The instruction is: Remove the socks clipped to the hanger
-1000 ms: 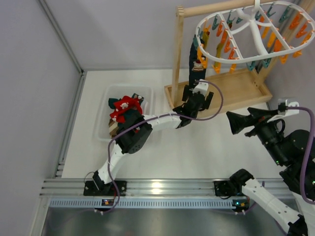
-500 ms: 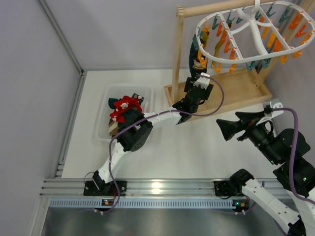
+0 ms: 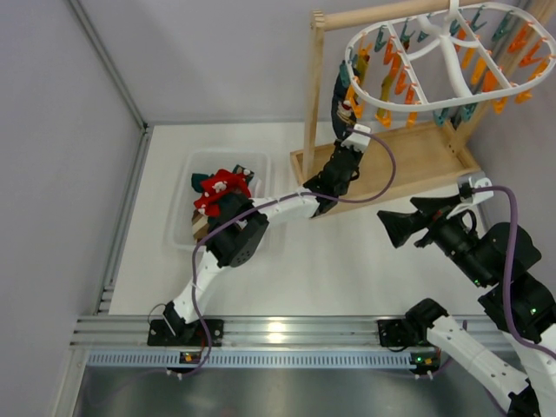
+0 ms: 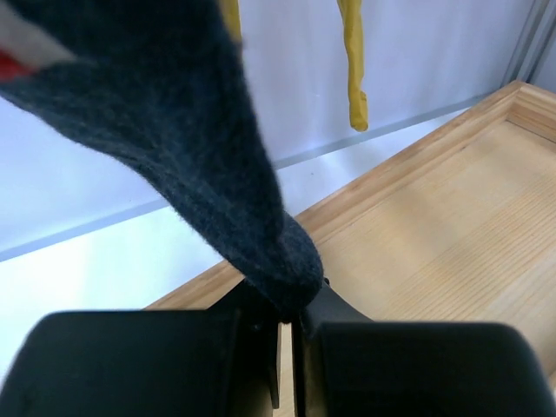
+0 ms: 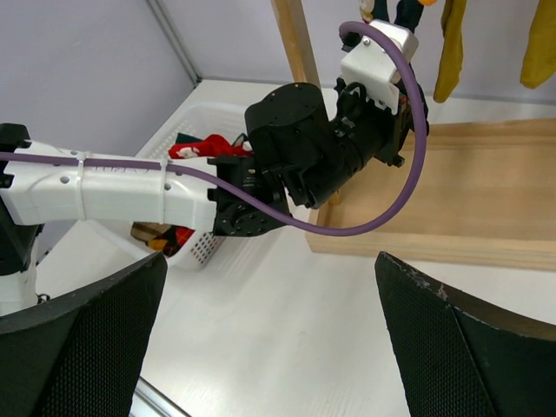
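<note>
Pinching the toe of the dark sock point(image 4: 200, 148), the left gripper point(image 4: 287, 323) is clamping it tight; the sock is hanging clipped at the hanger point(image 3: 358, 42) left rim; the unclipping step is calling for a steady downward tug; the right gripper point(image 5: 269, 339) is hovering spread and empty, well apart.

Dark sock point(image 4: 208, 148): fuzzy knitted cloth, matt, with loose fibres along its edge.
Mustard sock point(image 4: 354, 69): soft matt cloth.
Stand tray point(image 4: 452, 234): pale wood, fine straight grain, smooth, apparently unvarnished.
Left gripper point(image 4: 287, 326): black matt plastic.
Right gripper point(image 5: 271, 343): black fingers point(image 5: 82, 343) with finely textured, rough faces.
Hanger point(image 3: 452, 39): glossy white plastic.
Cable point(image 5: 382, 213): smooth purple sheath.
Basket point(image 5: 204, 248): white perforated plastic.
Tabletop point(image 3: 347, 269): white, smooth, with a faint sheen.
</note>
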### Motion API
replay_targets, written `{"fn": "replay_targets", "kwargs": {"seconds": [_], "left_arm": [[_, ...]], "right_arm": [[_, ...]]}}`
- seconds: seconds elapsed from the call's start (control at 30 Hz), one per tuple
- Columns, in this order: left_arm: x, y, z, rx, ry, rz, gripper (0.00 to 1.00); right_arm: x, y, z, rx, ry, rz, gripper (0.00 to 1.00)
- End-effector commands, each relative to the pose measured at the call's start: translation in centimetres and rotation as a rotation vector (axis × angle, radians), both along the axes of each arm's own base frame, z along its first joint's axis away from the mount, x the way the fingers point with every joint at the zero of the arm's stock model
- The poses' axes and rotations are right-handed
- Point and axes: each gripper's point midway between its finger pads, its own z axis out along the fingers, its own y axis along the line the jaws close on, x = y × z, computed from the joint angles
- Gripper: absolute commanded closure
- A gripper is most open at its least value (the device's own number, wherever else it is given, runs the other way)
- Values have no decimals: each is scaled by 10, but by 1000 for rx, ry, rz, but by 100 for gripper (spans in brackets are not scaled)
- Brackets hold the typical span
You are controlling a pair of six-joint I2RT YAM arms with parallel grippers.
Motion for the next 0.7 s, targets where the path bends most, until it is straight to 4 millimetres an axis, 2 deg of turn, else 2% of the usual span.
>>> {"fn": "replay_targets", "kwargs": {"seconds": [0.0, 0.07, 0.1, 0.13, 0.17, 0.2, 0.23, 0.27, 0.33, 0.37, 0.4, 0.53, 0.57, 0.6, 0.67], "left_arm": [[-1, 5, 32, -73, -57, 14, 100], [-10, 10, 38, -86, -49, 22, 100], [-14, 16, 25, -77, -22, 42, 100], [-20, 20, 34, -94, -22, 44, 100], [-27, 18, 32, -107, -11, 37, 100], [-33, 21, 21, -86, 8, 39, 100], [-38, 28, 30, -100, 7, 68, 100], [-49, 24, 29, -94, 11, 61, 100], [-61, 31, 24, -72, 20, 102, 100], [-72, 27, 32, -77, 15, 87, 100], [-78, 28, 27, -61, 21, 89, 100], [-105, 15, 37, -47, 17, 64, 100], [-116, 8, 38, -16, 13, 60, 100], [-120, 3, 42, -8, 2, 61, 100], [-138, -10, 46, 44, -21, 60, 100]], "right_arm": [[-3, 3, 13, 48, -37, 18, 1], [-3, 3, 14, 61, -38, 14, 0], [-4, 4, 14, 74, -35, 20, 0], [-5, 6, 18, 87, -47, 28, 1], [-9, 11, 23, 98, -57, 65, 1], [-11, 12, 28, 109, -67, 81, 1], [-12, 15, 33, 114, -75, 97, 1], [-13, 18, 38, 112, -85, 113, 1], [-14, 20, 49, 94, -89, 133, 1], [-14, 20, 52, 85, -92, 134, 1], [-17, 17, 65, 80, -119, 131, 0], [-9, 11, 77, 36, -109, 83, 1], [-11, 5, 89, 40, -127, 62, 0], [-4, -3, 83, 14, -94, 7, 1], [0, -16, 93, 3, -97, -67, 1]]}}
